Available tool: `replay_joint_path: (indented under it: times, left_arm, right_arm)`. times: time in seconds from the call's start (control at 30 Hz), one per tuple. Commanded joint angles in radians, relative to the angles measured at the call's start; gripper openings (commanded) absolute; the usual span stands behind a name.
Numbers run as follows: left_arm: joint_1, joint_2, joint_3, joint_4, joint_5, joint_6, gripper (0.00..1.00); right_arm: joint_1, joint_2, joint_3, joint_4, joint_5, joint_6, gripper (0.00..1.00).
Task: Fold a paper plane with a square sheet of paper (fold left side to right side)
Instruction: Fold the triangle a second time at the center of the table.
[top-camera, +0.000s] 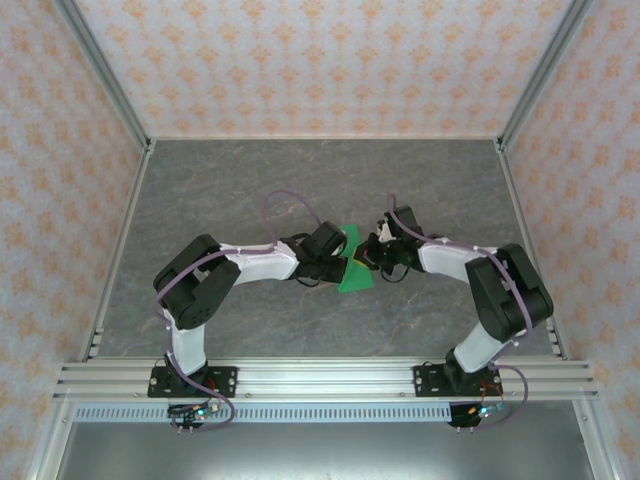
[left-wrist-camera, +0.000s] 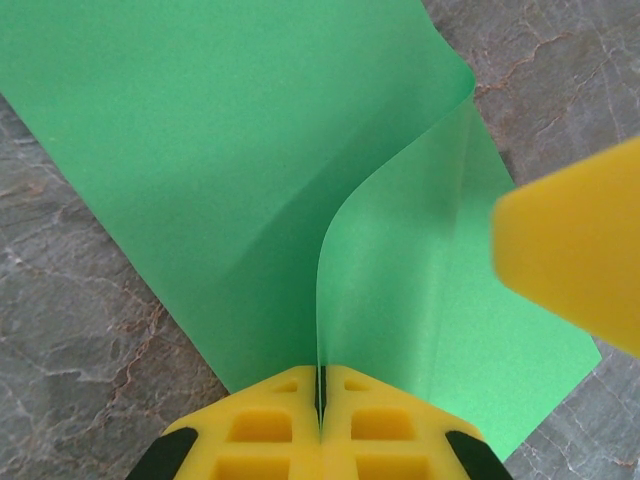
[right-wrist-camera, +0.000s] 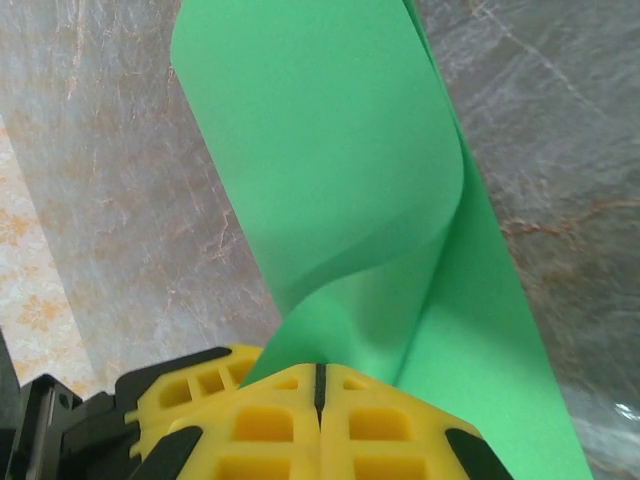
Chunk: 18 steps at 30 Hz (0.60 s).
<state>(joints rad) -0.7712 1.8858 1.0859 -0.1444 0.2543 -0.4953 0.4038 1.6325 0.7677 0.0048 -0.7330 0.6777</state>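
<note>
Both closed tight, left gripper and right gripper pinch the square sheet of paper.

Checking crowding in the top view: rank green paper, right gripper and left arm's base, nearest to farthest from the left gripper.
1. Green paper, pinched in the left gripper.
2. Right gripper, just right, across the paper.
3. Left arm's base, near-left edge.
</note>
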Motion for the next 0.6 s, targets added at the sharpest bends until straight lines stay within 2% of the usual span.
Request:
replay_joint_path:
  times: [0.0,0.57]
  left_arm:
    - [0.003,-0.003,-0.008,-0.041,-0.016,0.02,0.04]
    - [0.003,-0.013,-0.017,-0.046,-0.027,0.022,0.02]
  right_arm:
    - [0.007,0.019,0.029,0.051,-0.018,0.022,0.06]
    - [0.012,0.066,0.046,0.062,-0.025,0.019,0.06]
